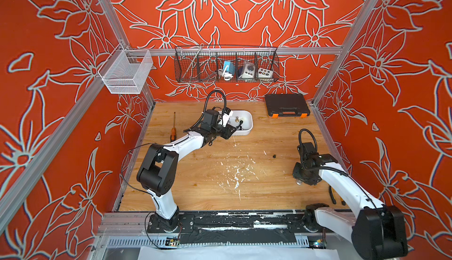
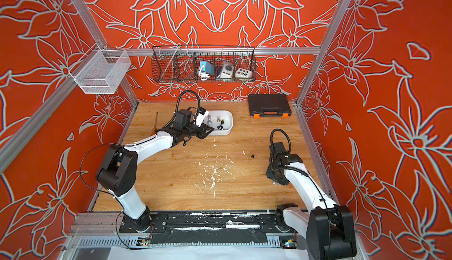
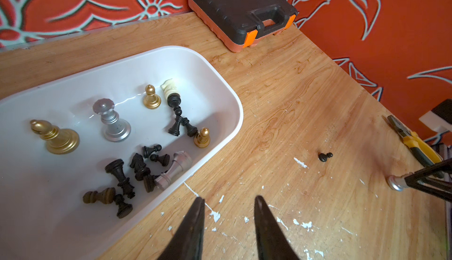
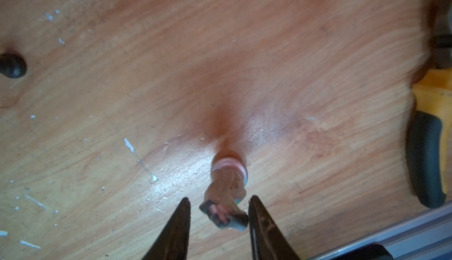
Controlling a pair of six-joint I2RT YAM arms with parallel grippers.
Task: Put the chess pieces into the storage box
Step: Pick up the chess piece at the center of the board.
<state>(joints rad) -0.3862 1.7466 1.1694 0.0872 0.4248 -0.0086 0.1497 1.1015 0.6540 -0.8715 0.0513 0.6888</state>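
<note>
The white storage box (image 3: 234, 104) stands at the back of the table (image 1: 247, 129) and holds several chess pieces: gold (image 3: 58, 137), silver (image 3: 112, 121), cream (image 3: 171, 90) and small black ones (image 3: 144, 165). My left gripper (image 3: 228, 198) hovers open and empty over the table by the box's near edge. A black pawn (image 1: 274, 156) (image 3: 324, 156) lies alone on the wood. At the right, a silver piece (image 4: 227, 180) (image 1: 299, 181) stands between the fingers of my right gripper (image 4: 219, 200). One finger touches its head; a gap shows at the other.
A black case with orange latches (image 1: 286, 104) lies at the back right. An orange-handled screwdriver (image 1: 173, 130) lies at the left edge. Yellow-handled pliers (image 1: 335, 196) (image 4: 433, 114) lie close beside my right gripper. Wire baskets (image 1: 226, 65) hang on the back rail.
</note>
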